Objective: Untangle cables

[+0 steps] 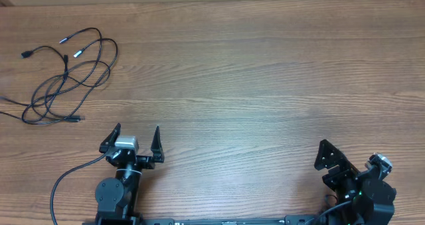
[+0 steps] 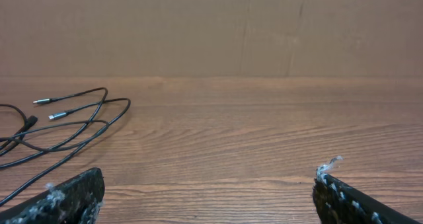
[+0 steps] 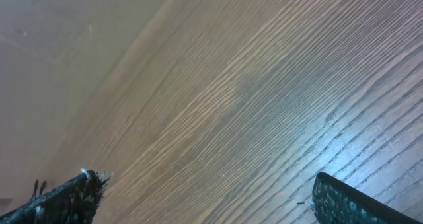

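Note:
The cables lie in a loose tangle of thin black loops at the table's far left. Two silver-tipped plugs point out from the top of the tangle and a black plug lies at its left. The left wrist view shows the same cables at the left, ahead of the fingers. My left gripper is open near the front edge, to the right of and well short of the tangle, holding nothing. My right gripper is open over bare wood at the front right.
The wooden table runs to a brown back wall. A thicker black arm cable curves along the front left beside the left arm's base.

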